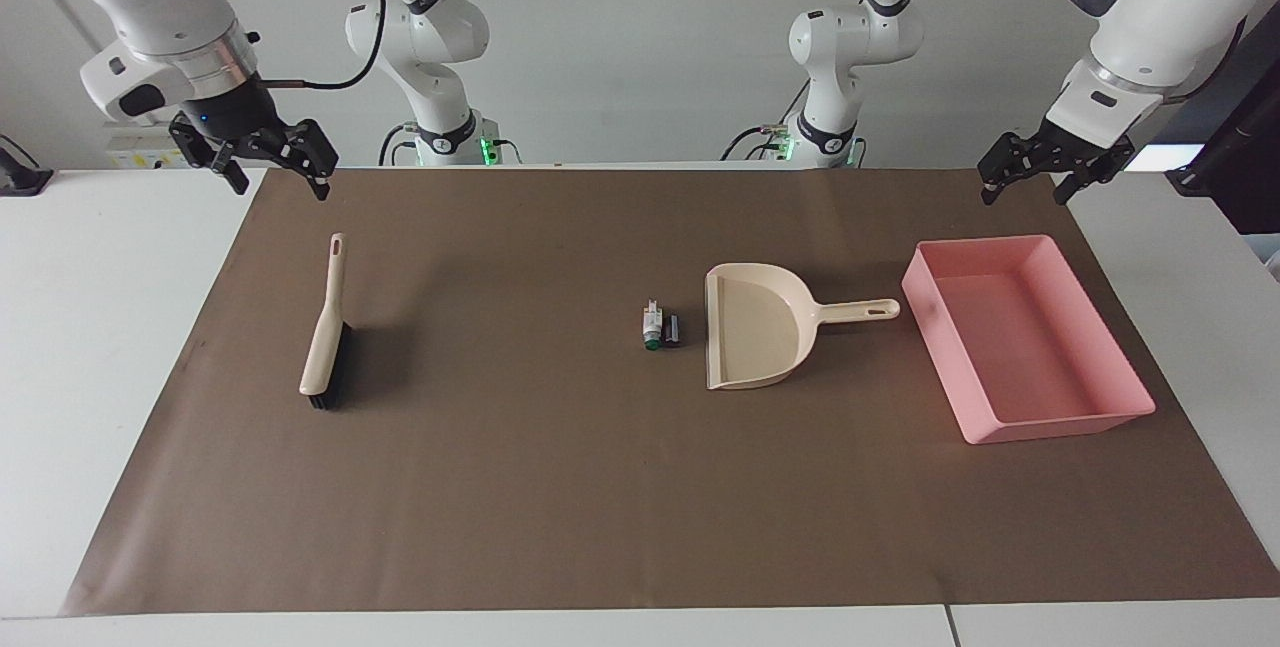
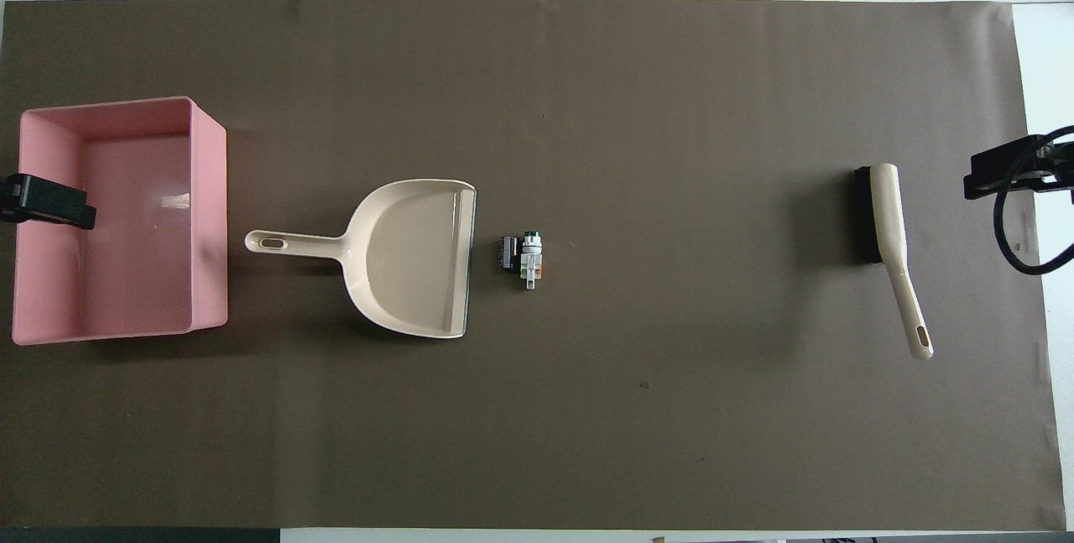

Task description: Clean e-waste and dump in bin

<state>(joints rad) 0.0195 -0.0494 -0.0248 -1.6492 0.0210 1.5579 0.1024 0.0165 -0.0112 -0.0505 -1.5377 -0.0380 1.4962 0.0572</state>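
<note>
My left gripper (image 1: 1035,175) hangs in the air at the left arm's end of the table, high above the shallow rectangular pink plastic bin (image 1: 1120,347). Its fingers stand spread apart and hold nothing. My right gripper (image 1: 272,165) hangs at the right arm's end, high above the brown paper mat near the beige plastic brush with black bristles (image 1: 326,332). Its fingers are likewise spread and hold nothing.

The e-waste, a small white cylinder-like piece with a green end (image 1: 652,325) and a small black block (image 1: 672,329), lies near the middle of the mat, well apart from both grippers. The two pieces lie side by side and appear to touch, though the contact cannot be confirmed. They sit just beside the open mouth of the beige plastic dustpan (image 1: 755,332), between dustpan and brush.

The bin holds nothing visible. The dustpan pan holds nothing visible.

The white piece's long axis runs toward and away from the robots, green end pointing away from them.
</note>
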